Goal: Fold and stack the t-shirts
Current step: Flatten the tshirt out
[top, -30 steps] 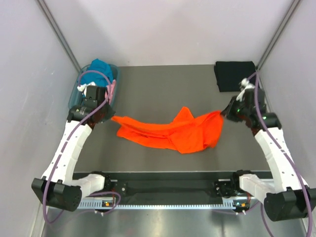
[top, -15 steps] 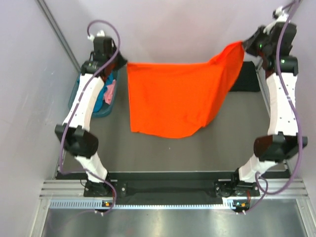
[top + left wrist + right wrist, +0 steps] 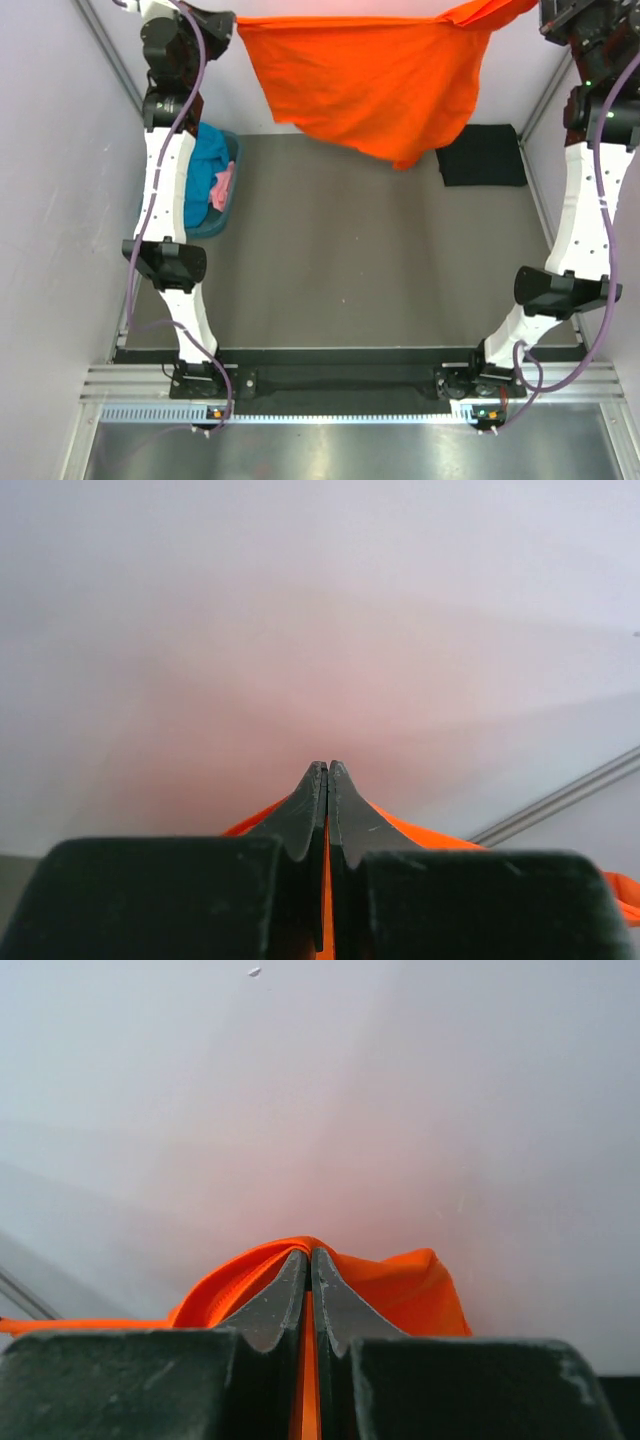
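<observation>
Orange tee (image 3: 380,85) hangs spread above table's far edge, left gripper (image 3: 327,772) & right gripper (image 3: 308,1257) each clenched on a top corner; unfolded yet, black tee (image 3: 480,155) folded at far-right corner, teal tee (image 3: 205,160) & pink tee (image 3: 222,185) in basket (image 3: 214,226) far-left.

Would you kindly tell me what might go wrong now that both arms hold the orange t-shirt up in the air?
1. The left pincer and the right pincer each pinch only a thin bit of the orange t-shirt at its edge, so it may slip free.
2. The shirt hangs unevenly, bunched at the right, so it may land creased.
3. Its low corner hangs near the black t-shirt and might drape over it.
</observation>
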Tool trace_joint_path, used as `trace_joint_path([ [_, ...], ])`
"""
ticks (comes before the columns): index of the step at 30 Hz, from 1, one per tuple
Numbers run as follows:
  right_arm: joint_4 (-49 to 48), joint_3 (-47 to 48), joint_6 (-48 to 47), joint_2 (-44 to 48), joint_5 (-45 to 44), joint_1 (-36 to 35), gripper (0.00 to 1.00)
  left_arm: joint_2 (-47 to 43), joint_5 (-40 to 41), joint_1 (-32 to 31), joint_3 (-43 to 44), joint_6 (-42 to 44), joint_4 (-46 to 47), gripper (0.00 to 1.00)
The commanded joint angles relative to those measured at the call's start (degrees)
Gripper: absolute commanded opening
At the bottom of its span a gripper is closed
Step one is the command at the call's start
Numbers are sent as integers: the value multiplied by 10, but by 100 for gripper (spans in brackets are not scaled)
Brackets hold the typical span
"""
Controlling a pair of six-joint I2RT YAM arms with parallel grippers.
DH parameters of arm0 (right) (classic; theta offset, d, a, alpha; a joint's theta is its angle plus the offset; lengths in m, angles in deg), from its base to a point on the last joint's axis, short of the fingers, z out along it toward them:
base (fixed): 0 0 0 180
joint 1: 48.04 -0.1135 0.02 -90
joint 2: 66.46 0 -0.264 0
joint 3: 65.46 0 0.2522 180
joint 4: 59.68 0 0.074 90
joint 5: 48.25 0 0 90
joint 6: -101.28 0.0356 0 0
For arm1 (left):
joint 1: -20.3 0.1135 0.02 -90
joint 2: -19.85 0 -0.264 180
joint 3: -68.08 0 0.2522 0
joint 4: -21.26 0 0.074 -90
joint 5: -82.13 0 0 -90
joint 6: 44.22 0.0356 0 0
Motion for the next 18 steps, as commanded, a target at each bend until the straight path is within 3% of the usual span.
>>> trace_joint_path([
  [1,-37,-14,3,50,17,28,0,-38,-30,22,15,-5,61,0],
  [4,-4,-72,-28,87,32,39,0,-98,-33,23,-85,20,57,0],
  [8,17,-257,-32,162,45,29,0,-196,-42,23,-321,41,68,0],
  [11,53,-344,-82,225,-8,-16,0,-291,-23,24,-467,50,51,0],
  [14,80,-382,-105,245,-38,-46,0,-348,-15,23,-556,57,31,0],
  [18,94,-399,-108,284,-62,-59,0,-395,-9,24,-584,61,8,0],
])
